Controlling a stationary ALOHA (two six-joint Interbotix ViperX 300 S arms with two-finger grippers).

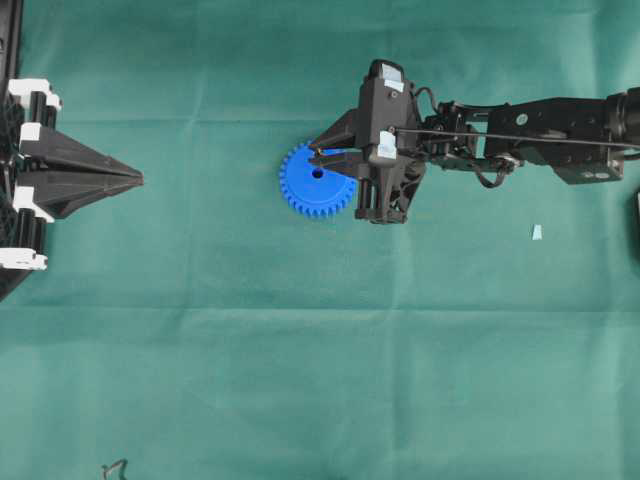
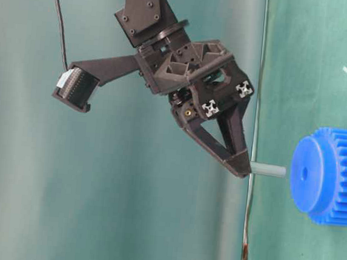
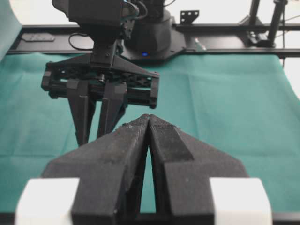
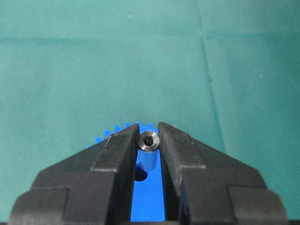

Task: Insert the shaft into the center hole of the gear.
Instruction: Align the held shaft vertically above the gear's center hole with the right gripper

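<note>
Shaft point(image 4: 149, 141) first, since it sits nearest in the right wrist view: a short silvery pin, seen end-on, pinched between the fingertips of the right gripper point(image 4: 149, 140), whose jaws stand narrow and closed on it. Just beyond and below it lies the gear point(image 4: 146, 187), flat on the green cloth point(image 4: 211, 61), with the center hole point(image 4: 140, 175) showing dark between the jaws, a little off from the pin's line. In the table-level view the pin's free end stops just short of the gear face, not touching. So, by my reading, picking up is done; final alignment over the hole, lowering and release remain. Well away from the gear, the left gripper point(image 1: 138, 179) rests with its jaws pressed together, holding nothing. Farther off, beyond the right arm, a small pale scrap point(image 1: 537, 232) lies on the cloth.
</note>
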